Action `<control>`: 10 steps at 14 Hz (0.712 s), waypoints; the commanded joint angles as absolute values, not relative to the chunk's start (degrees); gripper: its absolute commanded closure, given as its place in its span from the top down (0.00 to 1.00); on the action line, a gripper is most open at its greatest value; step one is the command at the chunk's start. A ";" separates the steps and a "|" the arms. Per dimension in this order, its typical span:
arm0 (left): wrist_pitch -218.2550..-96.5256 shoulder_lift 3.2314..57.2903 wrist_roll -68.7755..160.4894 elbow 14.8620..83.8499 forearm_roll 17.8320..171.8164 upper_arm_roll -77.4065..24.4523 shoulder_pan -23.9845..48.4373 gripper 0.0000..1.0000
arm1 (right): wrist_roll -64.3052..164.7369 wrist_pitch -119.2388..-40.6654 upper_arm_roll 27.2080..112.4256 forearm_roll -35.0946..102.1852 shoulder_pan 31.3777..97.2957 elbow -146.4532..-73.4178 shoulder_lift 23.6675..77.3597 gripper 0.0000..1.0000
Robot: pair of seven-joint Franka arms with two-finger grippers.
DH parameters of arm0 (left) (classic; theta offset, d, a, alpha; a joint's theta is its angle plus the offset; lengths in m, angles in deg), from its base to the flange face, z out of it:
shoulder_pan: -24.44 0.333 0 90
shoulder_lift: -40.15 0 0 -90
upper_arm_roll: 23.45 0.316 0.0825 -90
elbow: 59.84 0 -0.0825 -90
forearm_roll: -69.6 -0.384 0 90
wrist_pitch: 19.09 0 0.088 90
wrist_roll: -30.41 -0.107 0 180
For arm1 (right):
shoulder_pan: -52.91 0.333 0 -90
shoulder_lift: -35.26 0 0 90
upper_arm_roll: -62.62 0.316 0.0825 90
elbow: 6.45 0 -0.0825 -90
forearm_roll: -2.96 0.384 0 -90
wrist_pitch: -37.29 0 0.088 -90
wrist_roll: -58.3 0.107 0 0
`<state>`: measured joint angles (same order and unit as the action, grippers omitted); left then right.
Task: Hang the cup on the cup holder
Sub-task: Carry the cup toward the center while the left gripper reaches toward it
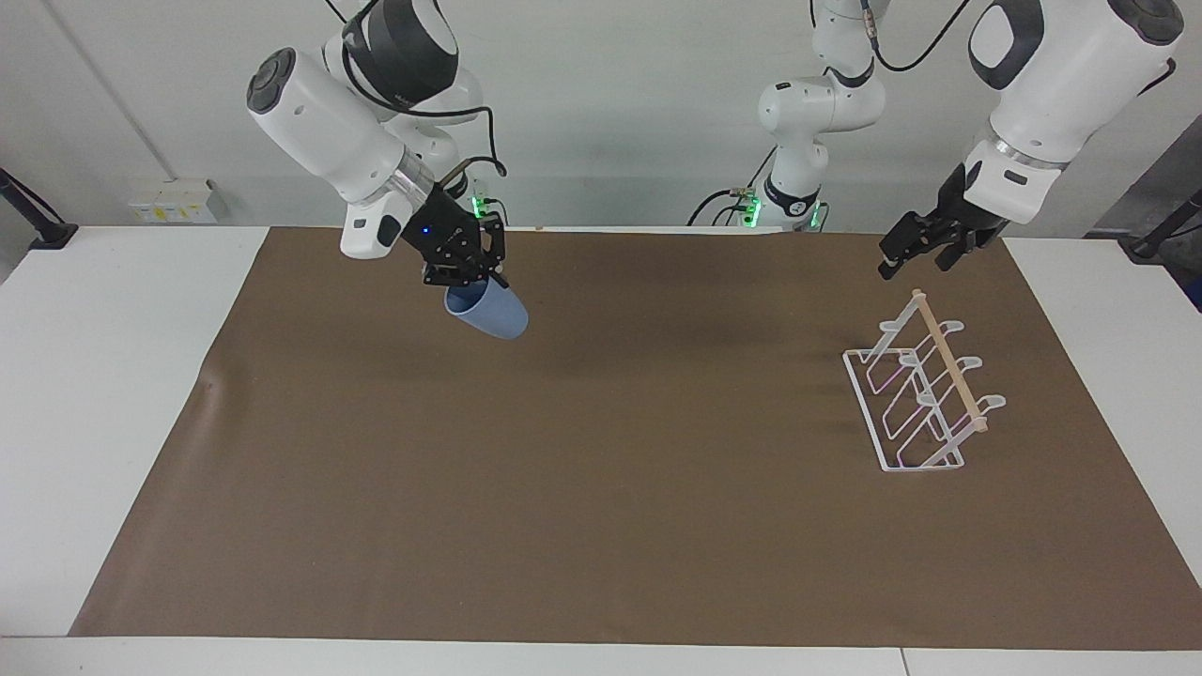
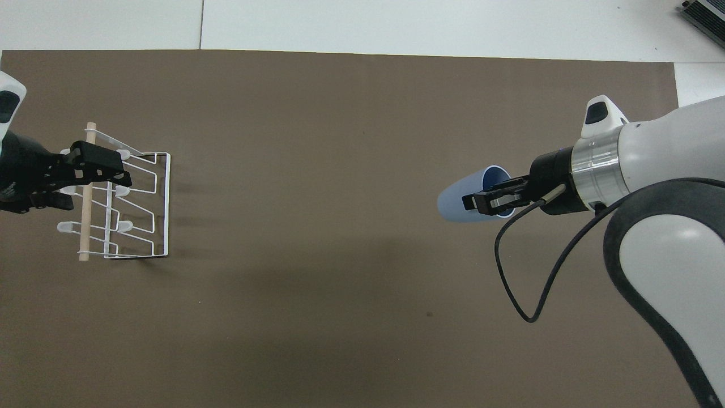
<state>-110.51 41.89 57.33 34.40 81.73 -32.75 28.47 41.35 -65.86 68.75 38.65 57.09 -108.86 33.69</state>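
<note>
The light-blue cup (image 1: 495,315) (image 2: 460,199) hangs in the air, tilted almost on its side with its base pointing toward the left arm's end of the table. My right gripper (image 1: 464,279) (image 2: 488,200) is shut on its rim, high over the brown mat. The white wire cup holder (image 1: 925,399) (image 2: 136,198) with its wooden dowel stands on the mat at the left arm's end, with nothing on its prongs. My left gripper (image 1: 916,261) (image 2: 113,170) hovers open well above the middle of the dowel, holding nothing.
A brown mat (image 1: 601,488) covers most of the white table (image 1: 103,376). Bare mat stretches between the cup and the cup holder. A black cable loops from the right wrist (image 2: 527,272).
</note>
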 commanded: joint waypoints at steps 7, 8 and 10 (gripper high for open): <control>-120.49 43.05 115.18 36.13 105.17 -38.30 28.13 1.00 | 60.48 -71.05 71.05 53.48 59.66 -107.96 31.83 0.00; -121.48 43.05 117.84 36.13 106.76 -39.09 28.13 1.00 | 62.33 -73.51 71.14 54.80 60.81 -108.05 31.83 0.00; -122.45 42.96 124.59 36.05 109.23 -41.10 28.13 1.00 | 64.01 -77.30 71.23 59.44 61.70 -108.48 31.92 0.00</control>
